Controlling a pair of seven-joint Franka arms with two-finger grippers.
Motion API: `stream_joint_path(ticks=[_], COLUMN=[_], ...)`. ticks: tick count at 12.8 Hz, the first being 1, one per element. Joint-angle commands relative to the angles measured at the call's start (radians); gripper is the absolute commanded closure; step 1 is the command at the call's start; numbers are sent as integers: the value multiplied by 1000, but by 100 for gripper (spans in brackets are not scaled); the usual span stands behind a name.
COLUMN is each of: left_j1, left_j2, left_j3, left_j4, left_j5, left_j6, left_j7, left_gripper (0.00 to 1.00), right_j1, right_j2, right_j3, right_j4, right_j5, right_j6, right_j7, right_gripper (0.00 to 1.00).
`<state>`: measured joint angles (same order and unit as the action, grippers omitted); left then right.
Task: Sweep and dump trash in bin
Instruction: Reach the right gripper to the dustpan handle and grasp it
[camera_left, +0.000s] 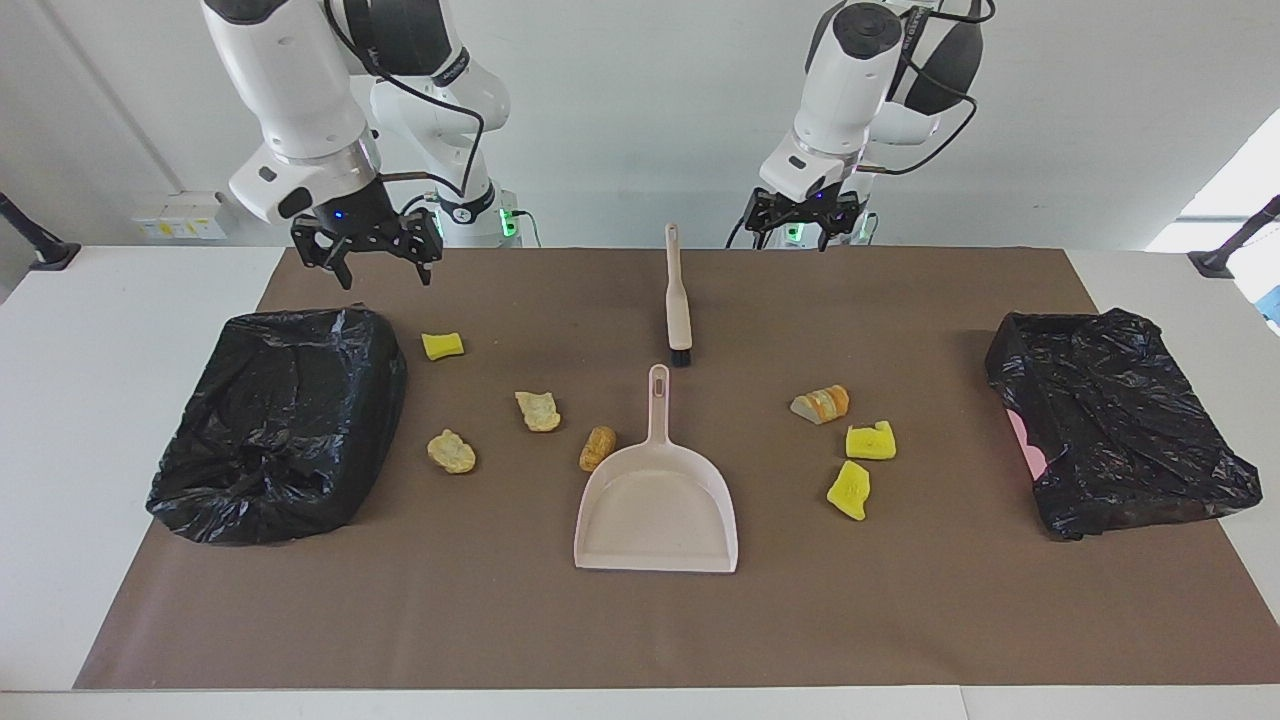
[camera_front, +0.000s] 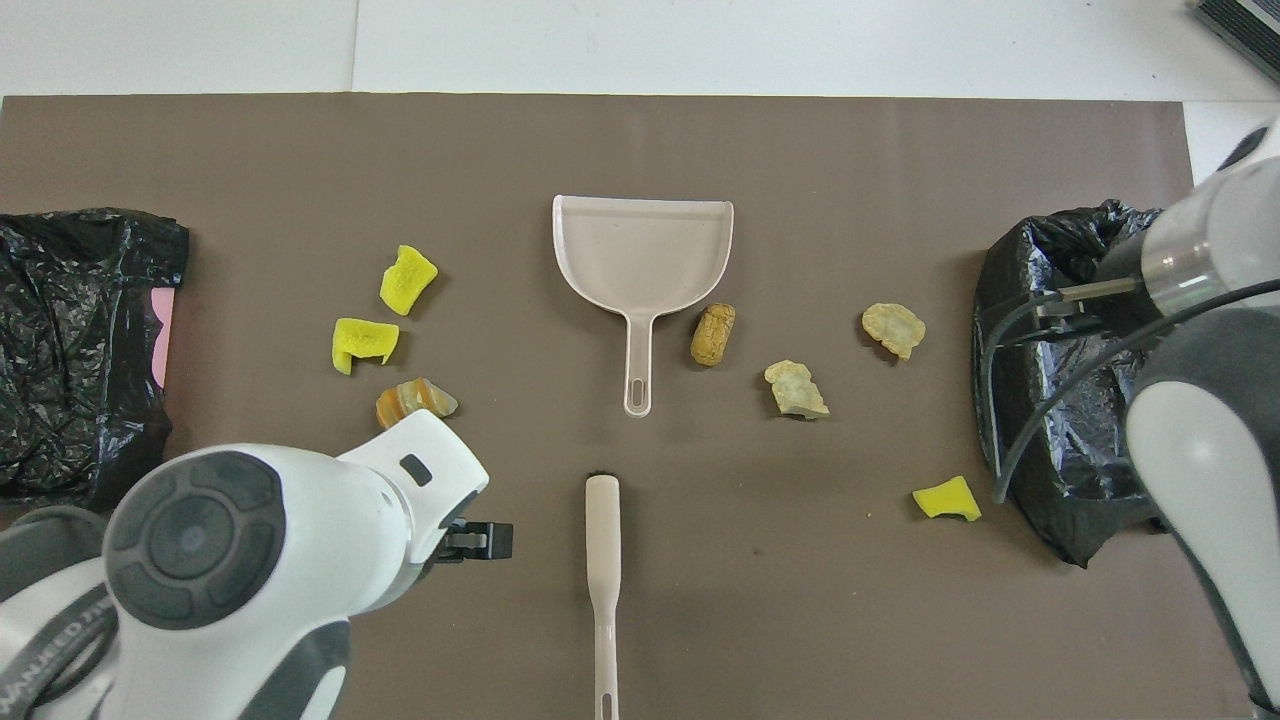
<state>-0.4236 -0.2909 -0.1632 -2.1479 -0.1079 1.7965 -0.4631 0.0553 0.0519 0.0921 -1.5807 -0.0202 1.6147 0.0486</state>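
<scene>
Bare mat (camera_left: 640, 620) surrounds brush (camera_left: 678, 300) and dustpan (camera_left: 655, 505); trash (camera_left: 540, 411) flanks them.

Bright, even light fills my workspace, coming mostly from above, so shadows stay short and soft. My dustpan (camera_left: 655, 505) throws only a thin dark edge onto the brown mat (camera_left: 640, 620), and the brush (camera_left: 677, 298) does the same. The black bin bags (camera_left: 278, 420) catch small white glints on their creases (the only real glare I see). A pale window glow washes out one upper corner of the facing view. Both views are sharp across the mat; in the overhead view my left arm (camera_front: 260, 560) looms large and slightly soft, being close to the lens.
</scene>
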Motion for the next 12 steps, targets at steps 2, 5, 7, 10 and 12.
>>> stream_joint_path(ticks=[2,5,7,10,12], left_j1=[-183,-335,-406,-442,-452], left_j2=[-48,22,39,105,116], left_j3=[17,19,17,17,19], left_j4=[-186,-275,-337,-351,-366], left_j5=[-15,-15,-15,-15,-15], left_j6=[167,307,435,518,529], left_j7=[-158,-300,-397,-405,-404], left_gripper=[0,0,0,0,0], right_j1=[93,190,237,319,354], right_j2=[87,170,229,313,351], right_j3=[0,0,0,0,0], right_j4=[7,44,73,110,111], right_j5=[14,13,14,11,3], right_j6=[73,112,158,224,283], right_j7=[124,281,403,537,582], right_gripper=[0,0,0,0,0])
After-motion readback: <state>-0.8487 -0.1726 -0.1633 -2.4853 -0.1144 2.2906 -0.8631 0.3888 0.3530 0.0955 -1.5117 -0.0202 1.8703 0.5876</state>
